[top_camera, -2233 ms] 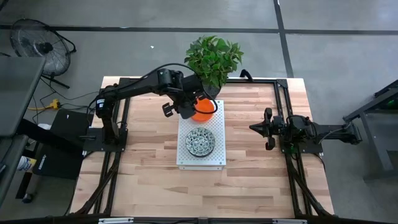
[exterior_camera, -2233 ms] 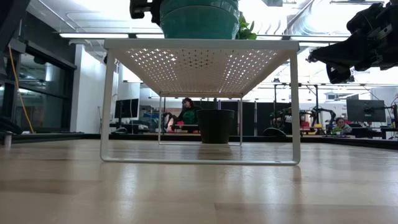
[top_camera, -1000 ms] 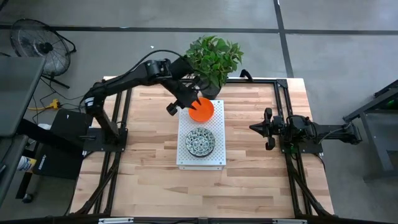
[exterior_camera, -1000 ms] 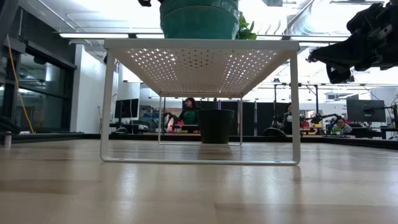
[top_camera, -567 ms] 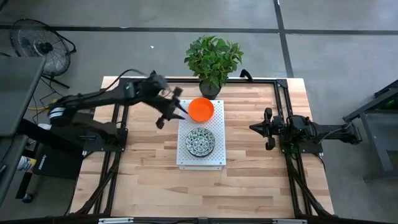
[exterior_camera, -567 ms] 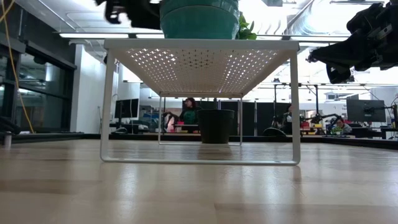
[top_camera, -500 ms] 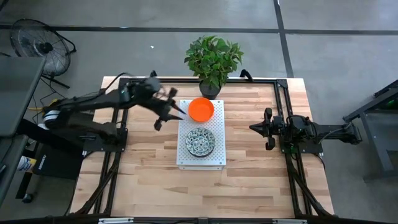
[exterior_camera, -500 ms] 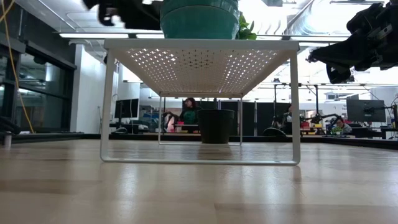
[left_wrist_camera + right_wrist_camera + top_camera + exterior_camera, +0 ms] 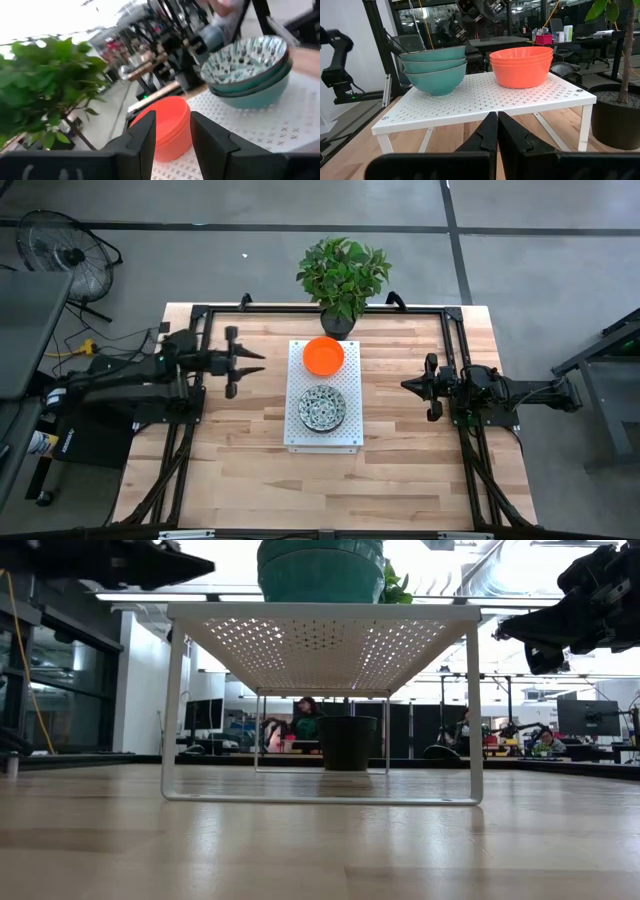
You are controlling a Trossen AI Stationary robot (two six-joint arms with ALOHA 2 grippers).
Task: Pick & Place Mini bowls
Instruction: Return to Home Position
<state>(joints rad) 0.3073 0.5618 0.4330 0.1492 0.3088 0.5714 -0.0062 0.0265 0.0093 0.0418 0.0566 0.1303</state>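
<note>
High view first: the left jaws stand parted with nothing between them. They hang beside the white shelf (image 9: 300, 438) on its left-arm side, near it but apart, and point toward it. The right jaws are pressed closed and empty, farther off on the shelf's opposite side, also facing it. On that shelf, mid-worktop (image 9: 400, 470), sit the mini bowls in two nested stacks. The orange bowls (image 9: 323, 355) are at the end nearer the potted plant (image 9: 343, 270), and the patterned bowls (image 9: 323, 407) are toward the shelf's other end, the stacks close but not touching. From the right wrist view I count three in each. I'd judge the placing done. These bowls look stiff, light and smooth-walled, perhaps breakable. Any regrasp should pinch the top bowl's rim, one finger inside, and lift straight so the nested bowl beneath doesn't ride up.
</note>
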